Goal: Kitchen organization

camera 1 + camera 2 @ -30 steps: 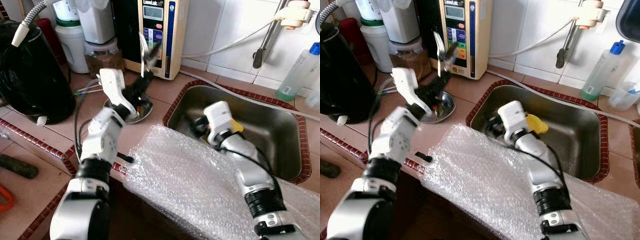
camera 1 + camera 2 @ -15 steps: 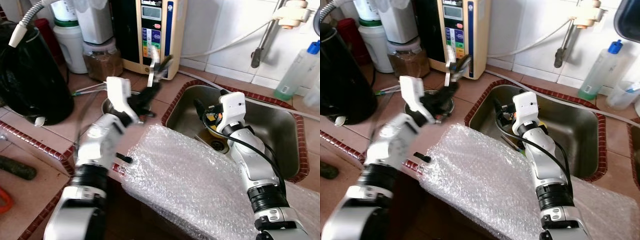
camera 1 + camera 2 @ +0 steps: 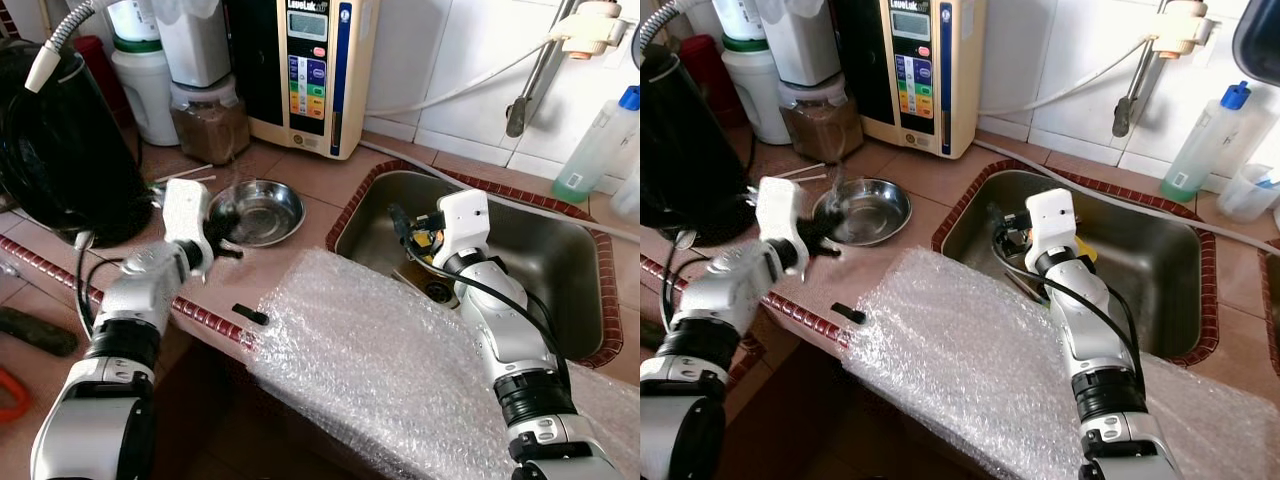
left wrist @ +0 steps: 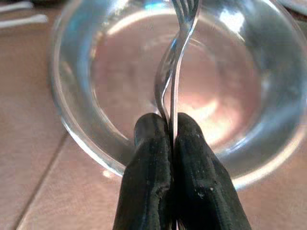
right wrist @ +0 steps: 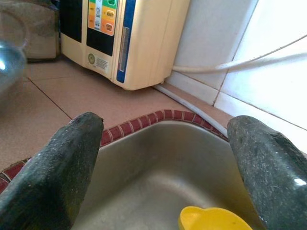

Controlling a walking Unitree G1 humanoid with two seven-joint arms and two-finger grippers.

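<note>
My left gripper point(image 3: 226, 247) is shut on the handle of a metal fork point(image 4: 175, 57). It hovers low at the near edge of a shallow steel bowl point(image 3: 258, 210) on the tiled counter. In the left wrist view the fork's tines reach over the inside of the bowl point(image 4: 72, 110). My right gripper point(image 3: 405, 224) stands open over the left part of the steel sink point(image 3: 545, 265), its fingers point(image 5: 57, 167) wide apart with nothing between them. A yellow object point(image 5: 213, 223) lies in the sink just beyond that gripper.
A sheet of bubble wrap point(image 3: 400, 370) covers the counter's front edge. A cream water machine point(image 3: 315, 70), a jar of brown powder point(image 3: 208, 120) and white canisters stand at the back. A black kettle point(image 3: 60, 150) is at the left, a soap bottle point(image 3: 597, 145) at the far right.
My left arm has swung down and to the left, carrying the fork from in front of the water machine to the bowl. The right gripper shifted a little over the sink, then held.
</note>
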